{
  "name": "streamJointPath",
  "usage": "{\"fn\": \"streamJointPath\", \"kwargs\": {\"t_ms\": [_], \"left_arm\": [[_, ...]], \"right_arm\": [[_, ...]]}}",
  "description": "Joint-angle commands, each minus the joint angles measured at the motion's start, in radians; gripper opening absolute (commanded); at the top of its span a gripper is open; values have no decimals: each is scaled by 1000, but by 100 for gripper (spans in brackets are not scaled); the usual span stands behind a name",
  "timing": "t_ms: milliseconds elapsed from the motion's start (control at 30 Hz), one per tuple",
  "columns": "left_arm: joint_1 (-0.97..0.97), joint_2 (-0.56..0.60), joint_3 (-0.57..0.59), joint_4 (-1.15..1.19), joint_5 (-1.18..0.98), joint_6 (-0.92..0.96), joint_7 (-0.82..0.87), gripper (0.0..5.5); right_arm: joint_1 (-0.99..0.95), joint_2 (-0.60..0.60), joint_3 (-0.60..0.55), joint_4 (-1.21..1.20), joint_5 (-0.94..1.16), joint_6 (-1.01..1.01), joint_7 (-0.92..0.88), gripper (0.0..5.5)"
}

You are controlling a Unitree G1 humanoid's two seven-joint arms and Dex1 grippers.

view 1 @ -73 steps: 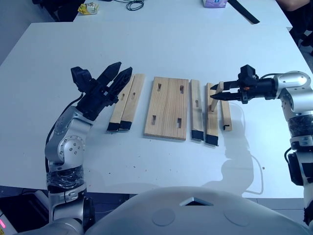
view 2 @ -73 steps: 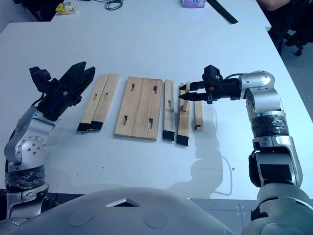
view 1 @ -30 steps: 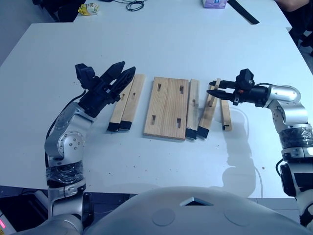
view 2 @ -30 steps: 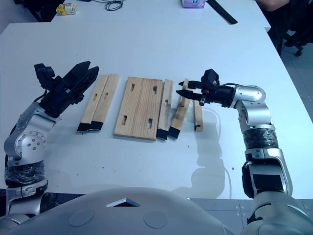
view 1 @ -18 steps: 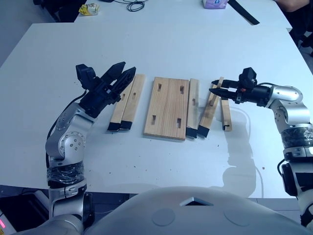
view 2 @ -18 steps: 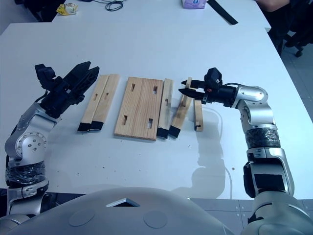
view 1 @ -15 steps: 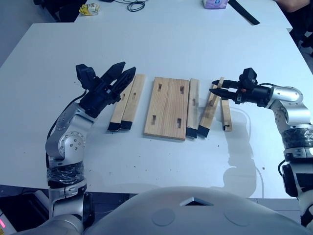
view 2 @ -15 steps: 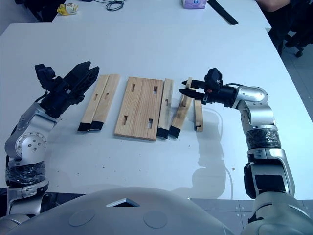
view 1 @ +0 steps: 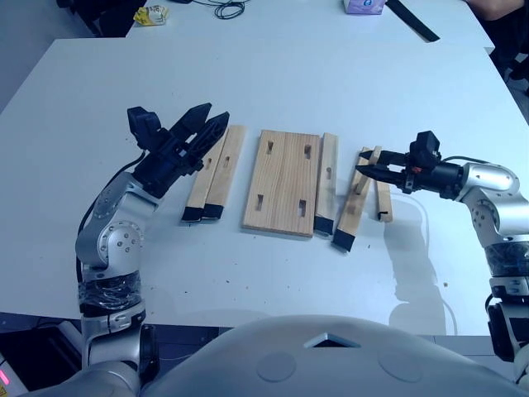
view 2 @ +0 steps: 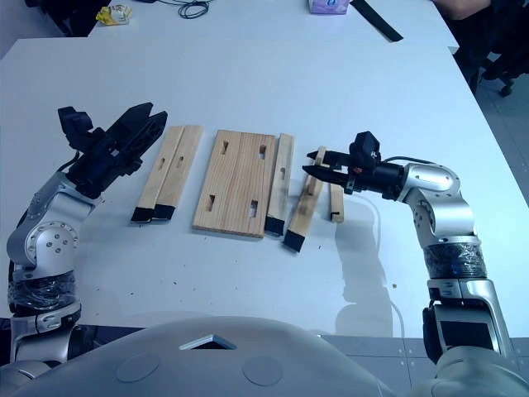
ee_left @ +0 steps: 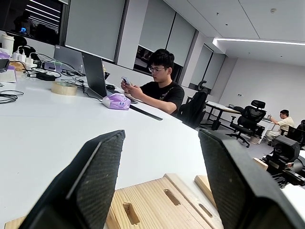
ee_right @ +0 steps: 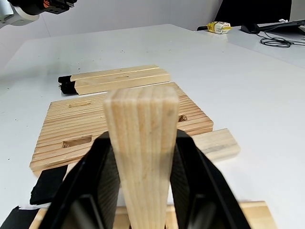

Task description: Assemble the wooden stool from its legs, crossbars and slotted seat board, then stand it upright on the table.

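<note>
The slotted seat board [view 1: 281,180] lies flat mid-table. Two legs [view 1: 213,172] with black tips lie side by side to its left. Another leg [view 1: 326,184] rests against its right edge. A fourth leg [view 1: 352,205] lies skewed beyond that, with a short crossbar [ee_right: 141,124] standing up from it. My right gripper [view 1: 368,168] is shut on that upright crossbar. A second crossbar [view 1: 382,197] lies flat on the right. My left gripper [view 1: 202,126] hovers open above the table, just left of the leg pair, its fingers [ee_left: 95,176] wide apart.
The white table [view 1: 273,83] stretches far back. At its far edge sit a tissue box [view 1: 362,5], a black strap [view 1: 411,18], a yellow packet [view 1: 150,13] and cables [view 1: 227,8]. Bare tabletop lies in front of the wooden parts.
My right gripper has pulled back toward the right and nearer side, and the skewed leg's black tip has slid closer to the front edge. The left arm has stayed put.
</note>
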Motion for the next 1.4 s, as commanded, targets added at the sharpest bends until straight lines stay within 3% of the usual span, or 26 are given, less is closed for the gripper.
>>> {"fn": "streamJointPath", "kwargs": {"t_ms": [33,967,1000,1167,1400], "left_arm": [[-9,15,-2,1,8,16,-1,286],[-33,29,6,26,10,25,-12,286],[-34,30,5,28,11,24,-13,286],[-30,27,7,34,15,17,-12,286],[-33,14,6,37,24,5,-10,286]], "right_arm": [[101,6,66,28,-66,54,-6,132],[146,23,54,63,-92,-61,-70,132],[139,25,51,67,-91,-64,-72,168],[100,28,22,75,-78,-39,-61,241],[102,36,10,89,-97,-33,-73,306]]}}
